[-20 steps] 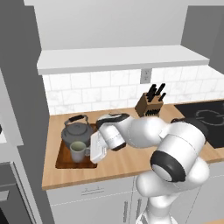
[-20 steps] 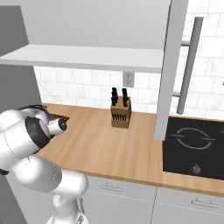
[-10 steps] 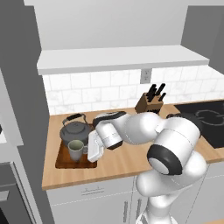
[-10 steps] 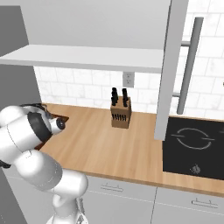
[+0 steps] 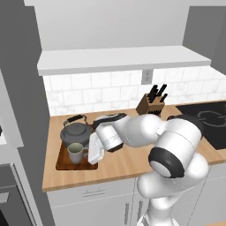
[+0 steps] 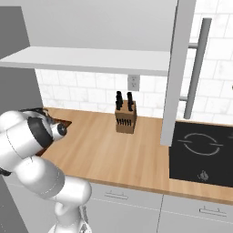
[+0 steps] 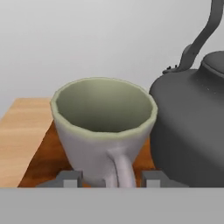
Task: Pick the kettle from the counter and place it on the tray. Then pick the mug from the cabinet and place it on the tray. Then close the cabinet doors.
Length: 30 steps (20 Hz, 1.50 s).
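Hand view: tool (image 7: 109, 180) is straddling the mug (image 7: 104, 131) handle, tips standing apart, mug sitting on tray (image 7: 46, 164) beside kettle (image 7: 192, 127).

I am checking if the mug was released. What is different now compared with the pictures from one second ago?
The gripper has opened: its fingertips now stand apart on either side of the mug handle, so the mug is let go and stands on the tray beside the kettle. The arm barely moved. Kettle, tray, knife block and counter stayed as they were.
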### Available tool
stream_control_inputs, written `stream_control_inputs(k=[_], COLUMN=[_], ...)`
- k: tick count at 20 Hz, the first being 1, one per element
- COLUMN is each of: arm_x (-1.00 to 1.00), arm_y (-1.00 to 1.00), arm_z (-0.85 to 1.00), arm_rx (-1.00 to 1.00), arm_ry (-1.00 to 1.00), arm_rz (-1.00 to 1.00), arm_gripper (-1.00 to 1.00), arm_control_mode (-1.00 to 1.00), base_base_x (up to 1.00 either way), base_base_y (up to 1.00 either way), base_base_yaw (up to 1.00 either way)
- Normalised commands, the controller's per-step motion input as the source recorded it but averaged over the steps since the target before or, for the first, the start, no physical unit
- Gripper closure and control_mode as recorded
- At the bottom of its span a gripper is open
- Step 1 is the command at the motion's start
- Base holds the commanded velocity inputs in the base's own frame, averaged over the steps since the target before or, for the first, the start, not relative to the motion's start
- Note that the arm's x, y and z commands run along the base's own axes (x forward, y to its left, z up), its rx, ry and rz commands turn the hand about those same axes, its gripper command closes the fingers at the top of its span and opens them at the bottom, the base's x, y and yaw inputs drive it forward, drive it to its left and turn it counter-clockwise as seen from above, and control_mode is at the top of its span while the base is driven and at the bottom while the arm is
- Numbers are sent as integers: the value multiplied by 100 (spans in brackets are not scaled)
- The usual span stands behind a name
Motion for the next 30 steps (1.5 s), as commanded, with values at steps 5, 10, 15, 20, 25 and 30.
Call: stream_control_inputs(k=[5,10,15,20,25,30], arm_x=[-9,-17,-21,-2,-3,-2], arm_y=[0,-2,-12,-34,-37,-40], arm_z=[-1,3,14,34,56,62], arm_rx=[3,11,3,1,2,3], arm_ry=[0,0,0,0,2,11], arm_rz=[0,0,0,0,0,-1], arm_gripper=[-100,-100,-100,-100,-100,-100], arm_control_mode=[-100,-100,-100,-100,-100,-100], base_base_x=[0,0,0,0,0,0], base_base_y=[0,0,0,0,0,0], base_base_yaw=[0,0,0,0,0,0])
